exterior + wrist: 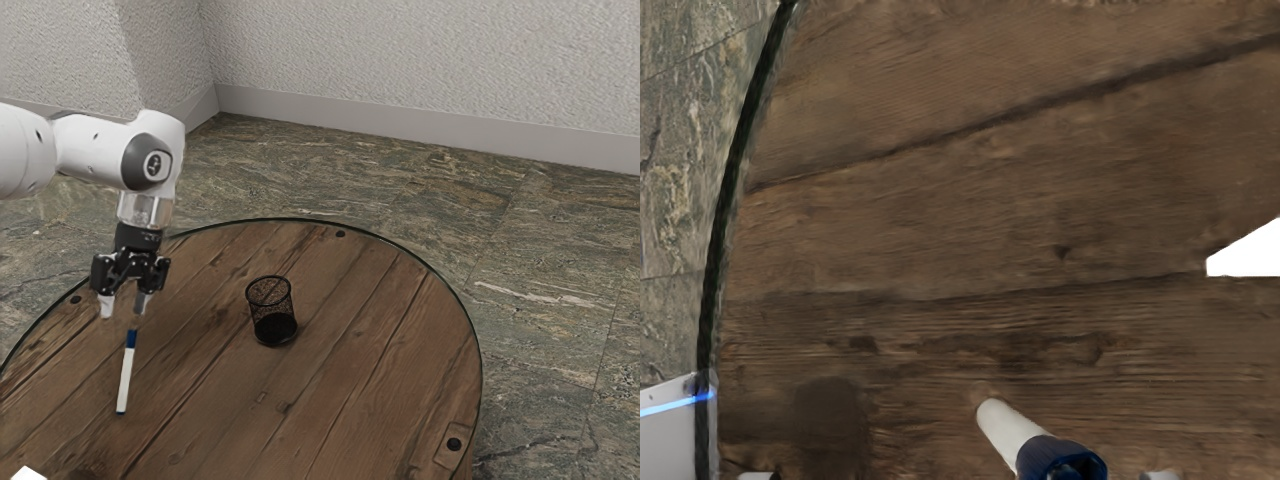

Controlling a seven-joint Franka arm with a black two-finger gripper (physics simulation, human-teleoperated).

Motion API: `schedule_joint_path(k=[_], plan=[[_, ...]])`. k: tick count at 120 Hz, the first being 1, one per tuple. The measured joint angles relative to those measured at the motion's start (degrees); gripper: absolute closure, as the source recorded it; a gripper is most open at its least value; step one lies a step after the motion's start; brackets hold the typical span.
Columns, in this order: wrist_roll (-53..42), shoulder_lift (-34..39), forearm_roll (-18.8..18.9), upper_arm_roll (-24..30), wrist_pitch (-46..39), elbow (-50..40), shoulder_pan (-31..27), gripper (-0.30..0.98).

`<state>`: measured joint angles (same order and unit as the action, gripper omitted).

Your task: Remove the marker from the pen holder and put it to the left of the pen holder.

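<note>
Round plank table (350, 350) has dark rim and dark studs (454, 444) near its edge, veined grey-green stone floor (540, 270) beyond, rough pale walls (400, 60) above plain baseboard (400, 114); white angular object (28, 474), partly cropped, unidentified, at exterior view's lower left corner

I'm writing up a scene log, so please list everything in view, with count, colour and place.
Marker: 1, white with a blue end, below the gripper, outside the pen holder
Pen holder: 1, black mesh, on the table, to the exterior view's right of the marker
Table: 1, round, brown planks with a dark rim
Bolt-like spots: 3, black, near the table's edge
White piece: 1, at the exterior view's lower left corner, identity unclear
Floor: 1, grey-green stone, around the table
Walls: at least 2, pale grey, behind
Skirting: pale grey, along the walls' foot
Arm: 1, white, from the exterior view's left
Gripper: 1, black, open, above the marker
</note>
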<state>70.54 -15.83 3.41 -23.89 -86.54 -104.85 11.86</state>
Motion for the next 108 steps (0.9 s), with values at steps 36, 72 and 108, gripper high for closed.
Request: schedule_joint_path(k=[36, 72, 108], plan=[[-2.77, 5.50, -3.04, 11.01, -10.12, 16.49, -8.43, 0.07], [-25.59, 8.98, -5.64, 14.66, -8.21, 20.88, -11.92, 0.02], [-40.26, 9.33, -5.16, 15.33, -7.07, 20.81, -12.04, 0.00]])
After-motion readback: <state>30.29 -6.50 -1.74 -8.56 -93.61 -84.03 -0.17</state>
